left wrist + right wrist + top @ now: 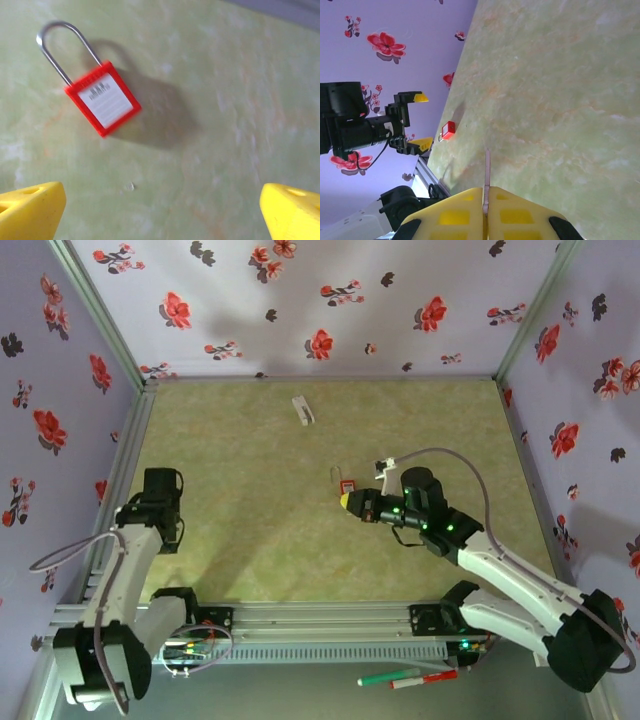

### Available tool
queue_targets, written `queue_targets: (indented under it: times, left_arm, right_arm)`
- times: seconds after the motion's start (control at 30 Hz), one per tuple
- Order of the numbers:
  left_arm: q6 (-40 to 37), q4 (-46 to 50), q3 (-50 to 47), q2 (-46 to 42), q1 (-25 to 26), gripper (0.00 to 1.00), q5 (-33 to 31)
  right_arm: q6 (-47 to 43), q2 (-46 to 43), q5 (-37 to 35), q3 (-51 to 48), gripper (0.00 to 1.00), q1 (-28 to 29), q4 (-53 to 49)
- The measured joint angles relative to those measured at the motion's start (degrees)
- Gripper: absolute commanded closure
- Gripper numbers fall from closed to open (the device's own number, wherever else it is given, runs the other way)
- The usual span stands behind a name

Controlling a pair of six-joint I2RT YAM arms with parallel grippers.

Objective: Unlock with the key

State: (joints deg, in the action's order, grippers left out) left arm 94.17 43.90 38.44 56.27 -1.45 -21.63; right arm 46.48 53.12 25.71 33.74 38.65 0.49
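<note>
On the counter [240,100], the red padlock [102,102] lies flat, label up, its shackle apparently closed; the left hand [162,212] hangs over it, fingers spread wide and empty; the right hand [486,195] is pressed shut on a thin blade, judged to be the key [487,167]. Step in hand: securing the padlock; next, grip its body with the keyway presented to the key.

Floral lilac walls [350,300], green marbled table [250,530]
</note>
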Motion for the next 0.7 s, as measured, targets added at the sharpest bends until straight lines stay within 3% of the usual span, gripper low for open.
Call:
queue_targets:
  times: [0.4,0.7]
  left_arm:
    - [11.0,-3.3,1.3,13.7,-8.6,0.0,-1.9]
    - [13.1,-7.4,0.3,17.0,-13.2,0.0,-1.8]
  right_arm:
    - [0.5,4.4,0.2,-0.3,1.0,0.0,-1.1]
    - [0.6,7.8,0.9,-0.3,1.0,0.0,-1.1]
